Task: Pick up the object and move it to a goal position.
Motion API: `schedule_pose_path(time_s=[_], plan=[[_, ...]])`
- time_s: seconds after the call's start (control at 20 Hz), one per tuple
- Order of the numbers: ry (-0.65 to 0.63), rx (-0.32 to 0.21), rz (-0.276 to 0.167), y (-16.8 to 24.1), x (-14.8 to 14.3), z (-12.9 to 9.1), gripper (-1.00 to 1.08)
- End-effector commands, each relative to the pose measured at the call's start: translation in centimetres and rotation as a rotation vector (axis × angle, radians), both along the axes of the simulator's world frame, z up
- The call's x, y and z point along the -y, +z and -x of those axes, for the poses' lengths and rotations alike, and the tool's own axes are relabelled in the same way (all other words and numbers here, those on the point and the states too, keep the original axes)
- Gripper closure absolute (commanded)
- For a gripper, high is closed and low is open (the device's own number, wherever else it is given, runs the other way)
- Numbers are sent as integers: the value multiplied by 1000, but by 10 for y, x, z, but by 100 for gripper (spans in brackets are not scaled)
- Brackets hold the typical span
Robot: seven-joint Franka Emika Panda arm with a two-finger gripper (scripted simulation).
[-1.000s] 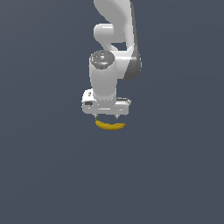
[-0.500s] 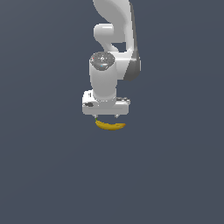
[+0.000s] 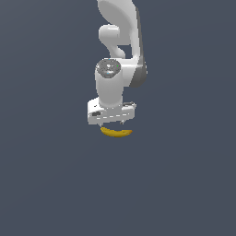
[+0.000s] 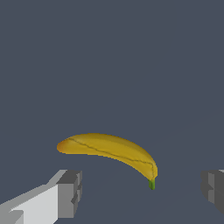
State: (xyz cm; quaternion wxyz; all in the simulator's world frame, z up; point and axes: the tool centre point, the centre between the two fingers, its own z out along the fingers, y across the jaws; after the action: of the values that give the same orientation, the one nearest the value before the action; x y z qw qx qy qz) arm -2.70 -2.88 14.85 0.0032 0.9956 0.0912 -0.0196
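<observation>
Yellow banana [image 4: 111,152] beyond spread jaws, untouched

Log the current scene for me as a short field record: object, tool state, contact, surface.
object: small curved yellow banana with a green tip, lying on the floor
tool: white two-fingered tool, open, fingers wide apart
contact: none visible; the banana lies apart from both fingers
position: exterior view shows the tool directly above the banana
surface: plain dark grey floor
</observation>
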Motion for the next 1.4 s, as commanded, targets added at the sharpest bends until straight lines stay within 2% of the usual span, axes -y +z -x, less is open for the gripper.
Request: schedule_pose_path(time_s=[0.0, 1.35], plan=[[65, 1, -1, -5, 0, 2, -92], [830, 15, -19, -60, -4, 26, -92]])
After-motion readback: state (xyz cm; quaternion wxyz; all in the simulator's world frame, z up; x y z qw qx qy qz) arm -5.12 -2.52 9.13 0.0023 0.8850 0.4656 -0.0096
